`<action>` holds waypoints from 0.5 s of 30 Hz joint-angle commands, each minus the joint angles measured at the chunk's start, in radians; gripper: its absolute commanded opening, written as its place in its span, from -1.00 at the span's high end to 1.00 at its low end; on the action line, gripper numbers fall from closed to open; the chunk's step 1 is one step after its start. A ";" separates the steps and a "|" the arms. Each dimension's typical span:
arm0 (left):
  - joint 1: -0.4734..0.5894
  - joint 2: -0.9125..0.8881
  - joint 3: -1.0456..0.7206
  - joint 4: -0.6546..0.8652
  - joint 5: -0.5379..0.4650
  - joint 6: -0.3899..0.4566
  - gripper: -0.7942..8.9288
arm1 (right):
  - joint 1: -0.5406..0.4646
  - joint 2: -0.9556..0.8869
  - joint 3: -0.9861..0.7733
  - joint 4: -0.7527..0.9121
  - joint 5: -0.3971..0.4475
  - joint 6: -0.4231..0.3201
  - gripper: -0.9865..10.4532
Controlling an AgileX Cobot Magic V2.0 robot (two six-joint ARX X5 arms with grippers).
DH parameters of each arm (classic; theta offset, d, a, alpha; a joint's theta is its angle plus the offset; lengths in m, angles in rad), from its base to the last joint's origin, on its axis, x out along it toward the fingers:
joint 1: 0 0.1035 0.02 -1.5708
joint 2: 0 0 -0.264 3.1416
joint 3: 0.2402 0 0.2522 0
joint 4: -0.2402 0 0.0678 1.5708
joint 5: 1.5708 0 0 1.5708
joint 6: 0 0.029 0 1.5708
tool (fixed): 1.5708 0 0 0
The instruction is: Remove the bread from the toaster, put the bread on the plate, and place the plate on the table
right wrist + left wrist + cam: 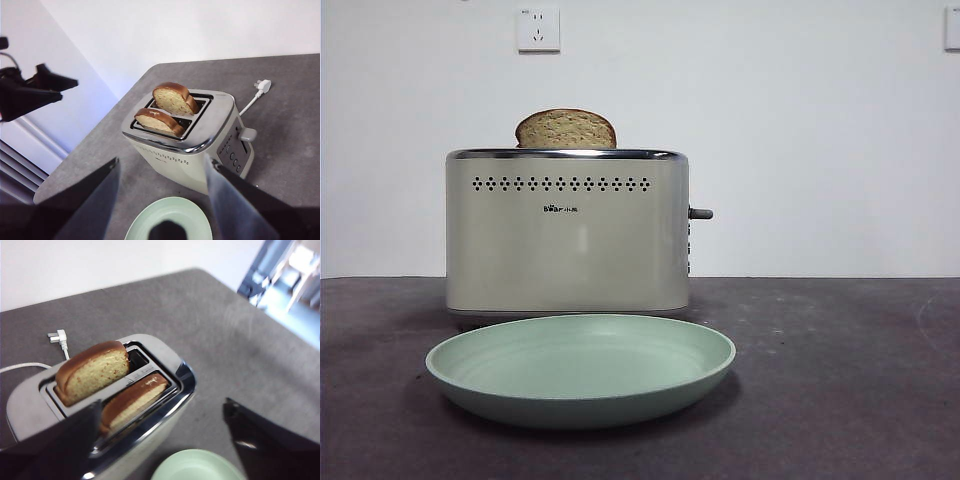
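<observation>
Behind plate (580, 368), toaster (567, 232), bread (565, 129) protruding

bread (565, 130) in the toaster (567, 232), plate (580, 368) on the table (840, 380) before it

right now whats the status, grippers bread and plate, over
Left gripper and right gripper open, holding nothing, clear of the toaster. Bread upright in its slot beside second slice. Plate empty on table. Nothing blocking.
</observation>
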 commanded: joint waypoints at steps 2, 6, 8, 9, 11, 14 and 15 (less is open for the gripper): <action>-0.052 0.116 0.124 -0.079 -0.119 0.204 -0.07 | 0.008 0.008 0.002 0.007 0.002 -0.011 0.33; -0.101 0.215 0.206 -0.123 -0.188 0.293 -0.07 | 0.009 0.014 0.002 0.006 0.003 -0.011 0.33; -0.122 0.250 0.218 -0.124 -0.189 0.322 -0.07 | 0.009 0.015 0.002 0.006 0.003 -0.011 0.33; -0.132 0.263 0.219 -0.125 -0.190 0.331 -0.07 | 0.009 0.016 0.002 0.006 0.003 -0.011 0.33; -0.153 0.290 0.219 -0.124 -0.208 0.338 -0.07 | 0.009 0.018 0.002 0.006 0.003 -0.011 0.33; -0.175 0.327 0.219 -0.124 -0.286 0.359 -0.07 | 0.009 0.020 0.002 0.006 0.003 -0.011 0.33; -0.180 0.336 0.219 -0.124 -0.295 0.368 -0.07 | 0.009 0.020 0.002 0.006 0.003 -0.011 0.33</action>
